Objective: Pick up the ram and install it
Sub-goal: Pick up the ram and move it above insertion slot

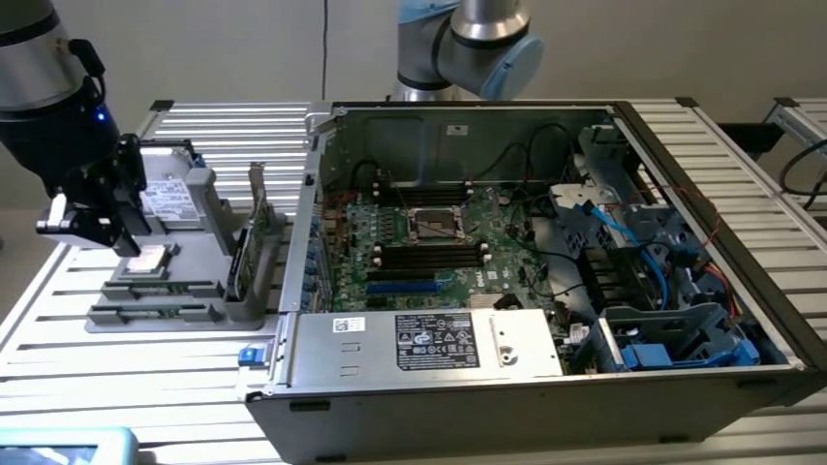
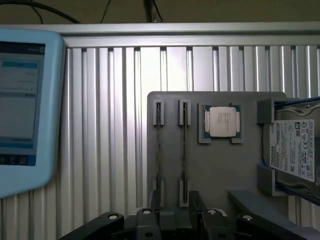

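Exterior view: tool (image 1: 110, 237) hangs just above grey holder (image 1: 194, 315) on slatted worktop (image 1: 52, 368), to exterior view's left of open computer case (image 1: 723, 373). Apart or together, cannot tell. Holder carries two ram sticks (image 1: 162, 288) on edge, processor (image 1: 146, 260) and hard drive (image 1: 168, 194).

Wrist view: tool (image 2: 175, 212) over holder (image 2: 215, 170). Ram sticks (image 2: 184, 150) thin, green, parallel in slots, beside processor (image 2: 220, 122).

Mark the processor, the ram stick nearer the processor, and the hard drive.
processor (image 2: 221, 121), wrist view, centre of its metal lid
ram stick nearer the processor (image 2: 184, 150), wrist view, middle of its top edge
hard drive (image 2: 292, 150), wrist view, on its white label
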You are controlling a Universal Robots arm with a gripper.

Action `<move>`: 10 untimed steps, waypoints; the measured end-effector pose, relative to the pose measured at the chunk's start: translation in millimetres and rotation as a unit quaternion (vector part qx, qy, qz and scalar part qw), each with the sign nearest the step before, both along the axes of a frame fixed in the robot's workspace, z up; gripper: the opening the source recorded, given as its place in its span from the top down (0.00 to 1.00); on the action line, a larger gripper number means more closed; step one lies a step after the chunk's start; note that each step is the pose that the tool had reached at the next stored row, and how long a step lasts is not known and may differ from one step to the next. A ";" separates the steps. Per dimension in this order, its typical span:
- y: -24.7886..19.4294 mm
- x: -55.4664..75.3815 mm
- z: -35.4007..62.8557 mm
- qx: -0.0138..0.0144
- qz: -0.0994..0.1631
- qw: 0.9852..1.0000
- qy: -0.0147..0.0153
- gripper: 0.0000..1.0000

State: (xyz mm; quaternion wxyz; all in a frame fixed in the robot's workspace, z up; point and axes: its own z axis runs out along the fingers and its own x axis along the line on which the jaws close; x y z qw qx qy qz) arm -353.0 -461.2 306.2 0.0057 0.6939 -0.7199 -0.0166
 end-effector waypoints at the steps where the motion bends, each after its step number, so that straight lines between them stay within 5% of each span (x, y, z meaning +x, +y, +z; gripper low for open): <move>1: -1.3 -0.1 -0.9 0.000 0.000 1.000 0.000 0.64; 10: -6.0 -0.2 -16.1 0.000 0.000 1.000 0.000 0.64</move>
